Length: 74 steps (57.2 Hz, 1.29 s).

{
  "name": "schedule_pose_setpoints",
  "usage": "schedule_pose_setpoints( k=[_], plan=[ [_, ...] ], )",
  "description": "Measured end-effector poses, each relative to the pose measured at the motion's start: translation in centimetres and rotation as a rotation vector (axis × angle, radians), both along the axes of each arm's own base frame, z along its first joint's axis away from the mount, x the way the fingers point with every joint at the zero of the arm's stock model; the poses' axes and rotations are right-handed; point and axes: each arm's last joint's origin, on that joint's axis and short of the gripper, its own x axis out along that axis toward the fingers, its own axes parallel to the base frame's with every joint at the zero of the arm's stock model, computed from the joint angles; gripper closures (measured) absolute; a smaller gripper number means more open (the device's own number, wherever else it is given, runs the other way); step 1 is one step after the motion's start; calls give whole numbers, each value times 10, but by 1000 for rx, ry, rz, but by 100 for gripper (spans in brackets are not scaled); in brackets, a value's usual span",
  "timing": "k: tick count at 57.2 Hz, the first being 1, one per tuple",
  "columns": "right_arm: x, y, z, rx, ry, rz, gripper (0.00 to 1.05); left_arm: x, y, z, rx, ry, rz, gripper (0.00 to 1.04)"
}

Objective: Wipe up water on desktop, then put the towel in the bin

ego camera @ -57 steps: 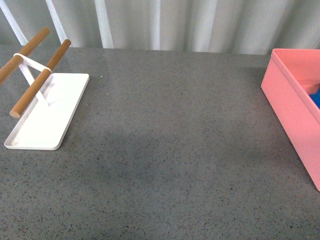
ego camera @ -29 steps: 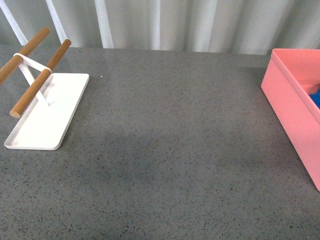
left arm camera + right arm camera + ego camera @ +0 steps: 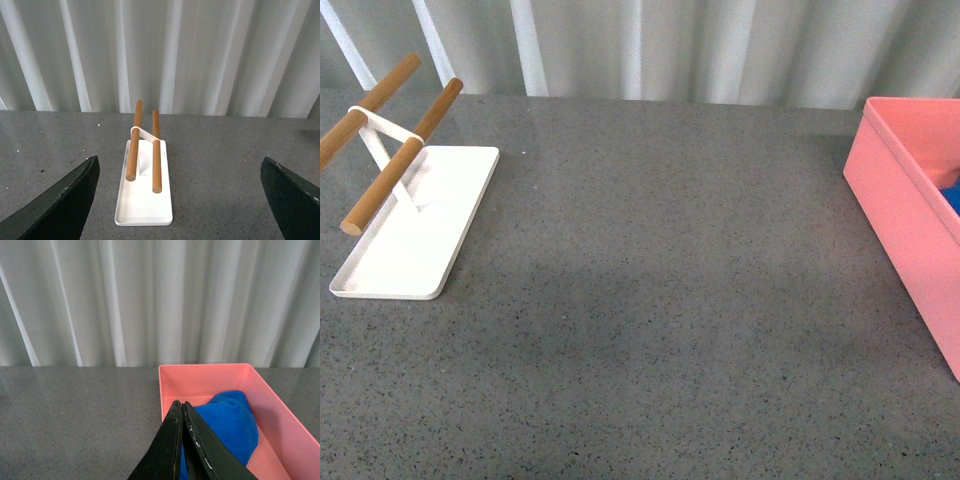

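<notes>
The front view looks down across the desktop [image 3: 670,300] toward a curtain [image 3: 720,45], with the tray [image 3: 415,225] far left and the bin [image 3: 905,215] far right. The left wrist view looks level between the wide-spread left gripper [image 3: 180,200] fingers at the tray ahead. The right wrist view looks past the closed right gripper [image 3: 182,440] into the bin just beyond.

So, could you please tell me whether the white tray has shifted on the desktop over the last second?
No. In the front view the white tray sits in the same spot on the desktop, equally far from the bin.
</notes>
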Motion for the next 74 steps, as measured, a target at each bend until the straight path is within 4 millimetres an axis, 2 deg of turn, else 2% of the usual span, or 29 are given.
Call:
schedule_pose_setpoints(
  k=[14,47,52,74],
  plan=[
    [0,0,0,0,1,0,101,0,0,0,0,0,0,7],
    [0,0,0,2,0,0,5,0,0,0,0,0,0,7],
    [0,0,0,3,0,0,8,0,0,0,0,0,0,7],
    [0,0,0,6,0,0,7,0,0,0,0,0,0,7]
  ],
)
